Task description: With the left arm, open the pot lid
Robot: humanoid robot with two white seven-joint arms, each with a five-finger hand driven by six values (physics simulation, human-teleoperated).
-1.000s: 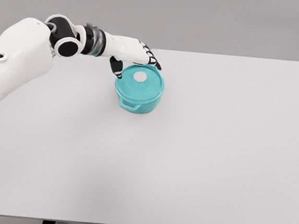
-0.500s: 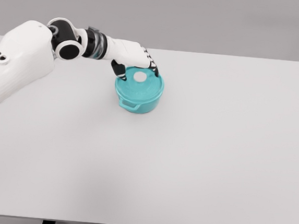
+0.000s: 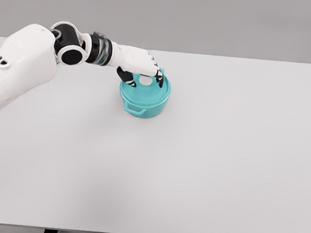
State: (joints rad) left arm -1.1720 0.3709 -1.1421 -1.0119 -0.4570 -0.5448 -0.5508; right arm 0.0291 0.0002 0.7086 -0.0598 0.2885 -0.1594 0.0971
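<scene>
While the white counter (image 3: pixel 206 164) fills nearly the whole head view, its far edge meets a plain grey wall and two dark legs show at the bottom edge. Next in size is the left arm (image 3: pixel 23 75), a bulky white shell that comes in from the picture's left, bends at a black-and-white joint, and reaches rightward through a grey-banded wrist. At its end the left hand (image 3: pixel 141 66) lies over the far left part of the teal pot (image 3: pixel 144 96), which stands on the counter left of the middle and toward the far side. On top of the pot sits the lid (image 3: pixel 147 91), level and closed, with the rim of the pot showing all around it and a small handle sticking out at the pot's near left side. Fingers (image 3: pixel 160 80) with dark tips curl down around the white knob (image 3: pixel 146 81) at the lid's centre, the thumb on the left of it and the others on the right and far side; whether they actually press the knob cannot be told from this angle.
</scene>
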